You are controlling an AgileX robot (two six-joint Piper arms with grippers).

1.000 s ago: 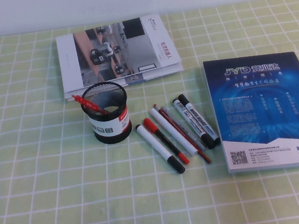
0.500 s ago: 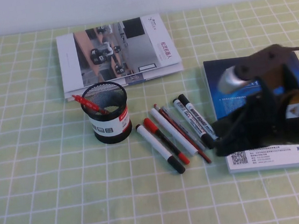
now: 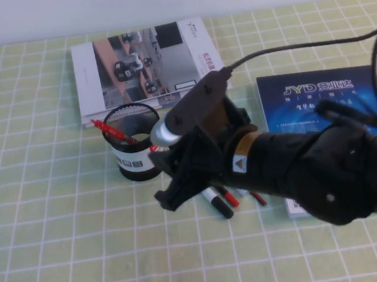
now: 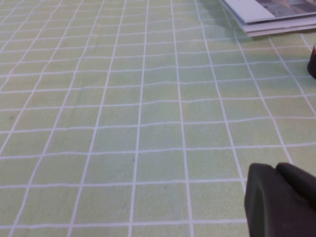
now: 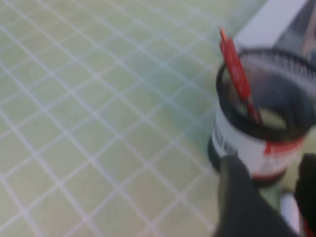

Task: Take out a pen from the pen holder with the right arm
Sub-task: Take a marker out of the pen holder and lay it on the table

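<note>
The right claw [image 5: 269, 170] is hovering just beside the mesh pen holder [image 3: 135, 154], jaws spread and empty. The red pen [image 3: 111, 129] is leaning inside it, its top sticking out past the rim. A clean pick is calling for jaws raised above the rim, straddling the shaft, then pulling along its tilt. The left claw [image 4: 279, 200] is hanging over the desk [image 3: 49, 232]; I cannot tell its state.

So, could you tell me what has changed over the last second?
The right gripper has swept in from the right, across the blue booklet and the loose pens, to just beside the pen holder, jaws open and empty. The red pen leans in the holder as before; the booklet and white brochure have not moved. The left gripper hangs over bare tablecloth, apart from it all.
</note>
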